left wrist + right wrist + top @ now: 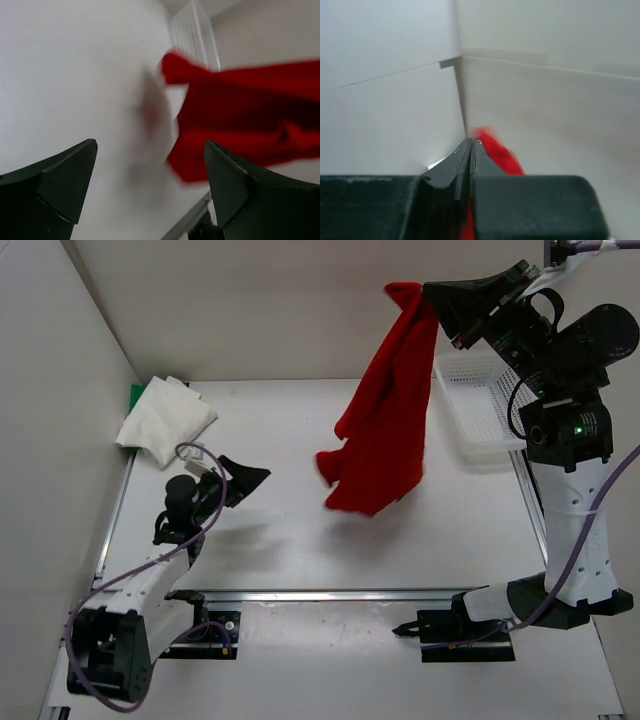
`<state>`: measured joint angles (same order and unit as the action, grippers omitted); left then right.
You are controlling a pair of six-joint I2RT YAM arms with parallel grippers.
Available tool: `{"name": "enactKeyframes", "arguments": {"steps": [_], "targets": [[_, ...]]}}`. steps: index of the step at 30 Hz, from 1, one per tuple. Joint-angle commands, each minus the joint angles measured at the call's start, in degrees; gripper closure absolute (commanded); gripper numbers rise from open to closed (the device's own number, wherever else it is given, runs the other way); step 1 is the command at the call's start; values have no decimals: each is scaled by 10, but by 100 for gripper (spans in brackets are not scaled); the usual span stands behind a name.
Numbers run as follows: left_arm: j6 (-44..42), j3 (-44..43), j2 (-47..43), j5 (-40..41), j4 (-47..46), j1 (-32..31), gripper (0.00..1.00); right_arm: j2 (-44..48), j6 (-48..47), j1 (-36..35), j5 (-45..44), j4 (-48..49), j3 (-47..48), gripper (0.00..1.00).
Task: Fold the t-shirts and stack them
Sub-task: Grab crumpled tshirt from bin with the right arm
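Beneath the right tool (430, 295), pinched shut on its edge, the bright red cloth t-shirt (385, 420) hangs, likely to unfurl; the left tool (258, 478) gapes empty.

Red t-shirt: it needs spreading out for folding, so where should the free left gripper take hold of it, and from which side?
Probably the loose lower corner of the red t-shirt, approached from the left. The right gripper pinches its top, so it hangs free above the table, and that corner juts toward the open left gripper.
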<state>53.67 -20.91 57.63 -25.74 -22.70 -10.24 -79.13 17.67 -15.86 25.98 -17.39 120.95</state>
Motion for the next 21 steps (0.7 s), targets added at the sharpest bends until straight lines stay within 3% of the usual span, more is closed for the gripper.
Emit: {"name": "enactKeyframes", "arguments": {"steps": [1,4,8,10,13,16,18,21], "targets": [[-5,-11,-76,-8,36,57,1,-20,60,17,78,77,-11,100],[-56,-67,-71,16,117,44,1,-17,88,29,91,106,-99,100],[-45,-48,-64,8,94,64,1,-10,150,54,121,233,-346,100],[-59,-47,-63,31,97,67,2,-53,177,67,109,268,-423,100],[-96,-58,-45,52,128,38,1,-128,167,76,110,195,-425,100],[-171,-103,-1,99,195,-54,1,-88,133,33,45,208,-498,100],[-224,-127,28,142,226,-122,1,-58,90,-24,-50,195,-567,100],[-273,-137,72,158,226,-222,1,-13,111,-53,-77,215,-671,100]]}}
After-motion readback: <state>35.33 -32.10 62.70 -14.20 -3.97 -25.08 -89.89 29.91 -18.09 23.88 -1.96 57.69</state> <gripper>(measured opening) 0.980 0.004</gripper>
